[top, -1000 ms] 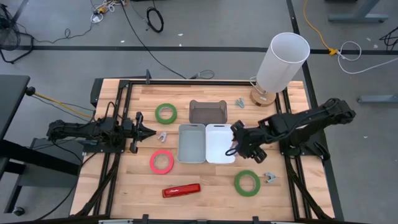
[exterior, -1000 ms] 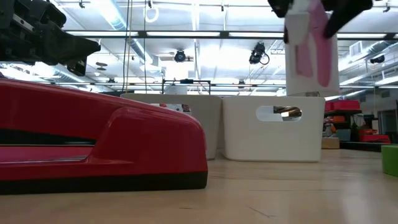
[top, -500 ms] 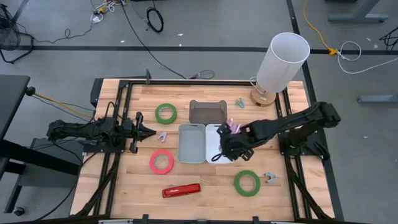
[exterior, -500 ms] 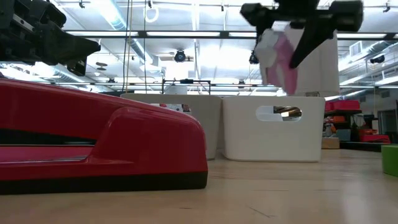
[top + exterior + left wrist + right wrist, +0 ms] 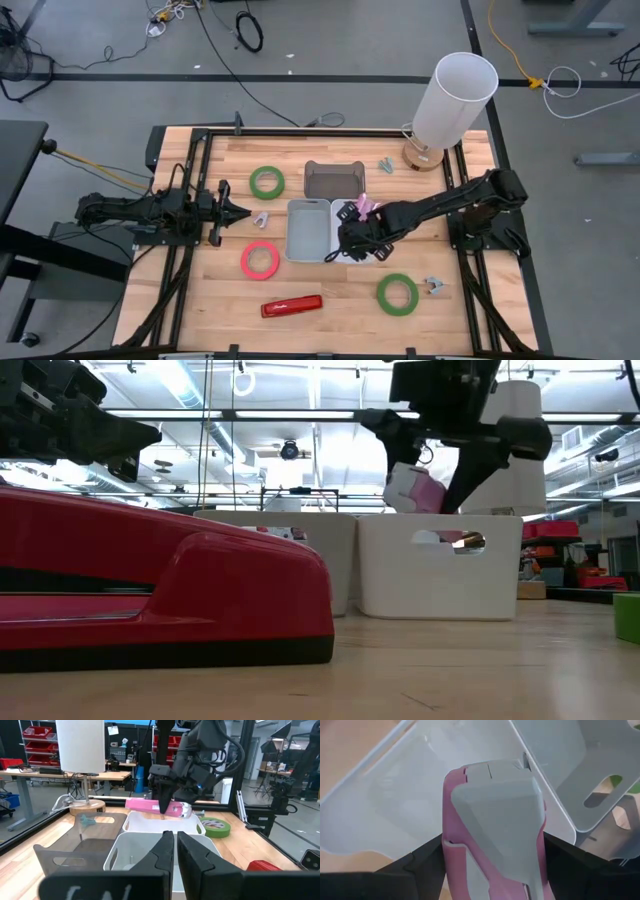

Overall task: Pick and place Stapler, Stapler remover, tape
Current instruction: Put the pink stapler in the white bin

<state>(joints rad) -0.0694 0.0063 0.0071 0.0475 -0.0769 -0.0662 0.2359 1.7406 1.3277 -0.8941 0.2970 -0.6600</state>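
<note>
My right gripper is shut on a pink and grey stapler that hangs over the white bin; the low view shows the stapler just above the bin's rim. A red stapler lies flat on the table near its front edge. Green tape rolls and a red roll lie flat on the wood. Staple removers lie loose. My left gripper waits shut at the table's left. My right gripper pinches the pink stapler's two long sides between its two fingers, which lie along it. The fingers come slanting down from the table's right. The stapler is lifted clear and tilted, its free end sticking out over the white bin.
A grey bin stands against the white bin's left side, and a dark bin stands behind them. A lamp with a white shade stands at the far right corner. Black rails run along both table sides.
My right gripper has gone toward the table's left and down with the pink stapler, tipping less steeply downward. The stapler has come from high beside the lamp shade to just above the white bin's rim.
</note>
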